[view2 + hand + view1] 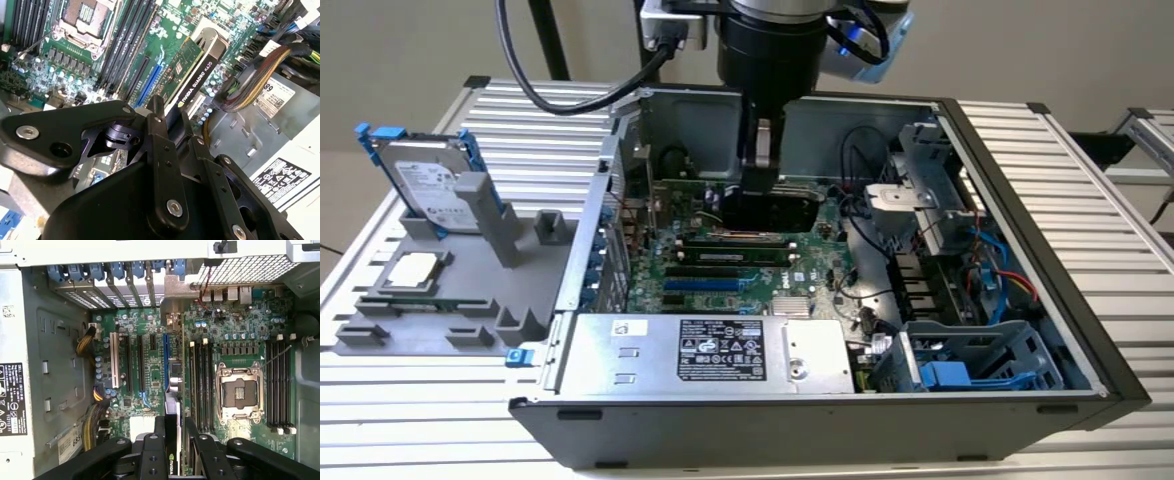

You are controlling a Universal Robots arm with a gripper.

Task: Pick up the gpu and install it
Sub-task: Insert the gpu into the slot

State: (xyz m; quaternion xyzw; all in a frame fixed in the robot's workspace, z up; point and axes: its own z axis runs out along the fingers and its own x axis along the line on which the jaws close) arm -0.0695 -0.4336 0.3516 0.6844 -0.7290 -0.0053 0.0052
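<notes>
Two black fingers (159, 432) of my gripper (173, 437) are pressed together on the gpu (173, 390), one on each face of the card, so I hold it firmly. In the first wrist view I see the card from its edge, as a thin strip standing upright over the motherboard (150, 390), just beside the long blue slot (165, 360) and between the other expansion slots and the memory slots. The processor socket (240, 395) lies further to the side, well apart from the card.

In the second wrist view the gpu (195, 70) shows its green circuit board and its black cooler, and it comes out from between my fingers toward the board below.

In the exterior view my arm reaches down from above into the open computer case (1014, 200), and the gpu (767, 212) hangs low over the back part of the motherboard. If its lower edge already touches a slot, I cannot tell. The power supply (720, 350) sits at the near side of the case. On the exterior view's left a gray holder (440, 320) stands on the table (1067, 140) and carries the hard drive (434, 185) in its blue frame and the processor chip (411, 270).
</notes>
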